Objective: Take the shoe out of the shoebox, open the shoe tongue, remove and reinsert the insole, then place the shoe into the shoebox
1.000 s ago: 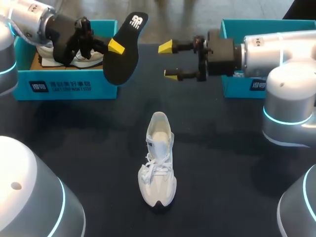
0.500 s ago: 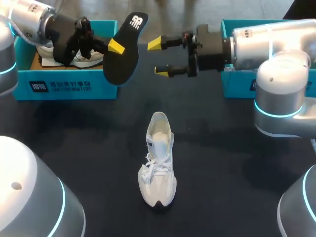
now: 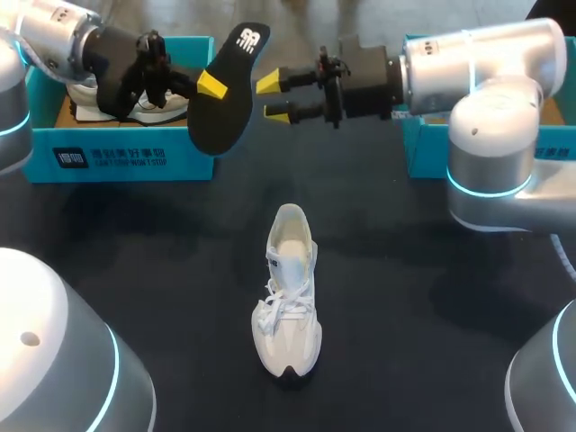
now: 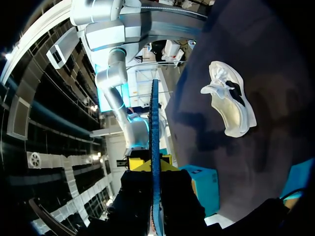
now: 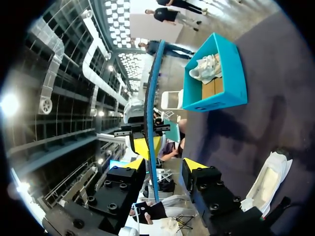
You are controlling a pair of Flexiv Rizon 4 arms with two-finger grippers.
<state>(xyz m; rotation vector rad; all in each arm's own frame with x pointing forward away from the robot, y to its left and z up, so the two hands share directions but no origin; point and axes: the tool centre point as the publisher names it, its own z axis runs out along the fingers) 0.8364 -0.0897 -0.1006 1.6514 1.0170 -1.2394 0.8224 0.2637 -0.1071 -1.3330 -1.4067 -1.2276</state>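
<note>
Gripping the insole from both sides, the left gripper held it in the air over the far part of the desk, just at the right end of the left box. The insole was black and hung tilted, its narrow printed end uppermost and its broad end lowest. In the left wrist view it showed edge-on, clamped between the yellow tips.

The right gripper was released, its two fingers spread one above the other. It hung level just beside the insole's right edge; I could not tell whether it touched. In the right wrist view the insole's edge ran up ahead of the gap between those fingers, nearer one of them than the other.

The white shoe stood upright on the middle of the desk, well apart from both grippers. Its toe pointed toward the near edge, its laces were loose and its mouth was open.

A second white shoe lay inside the left box. The right box stood behind the right arm, partly hidden by it.
</note>
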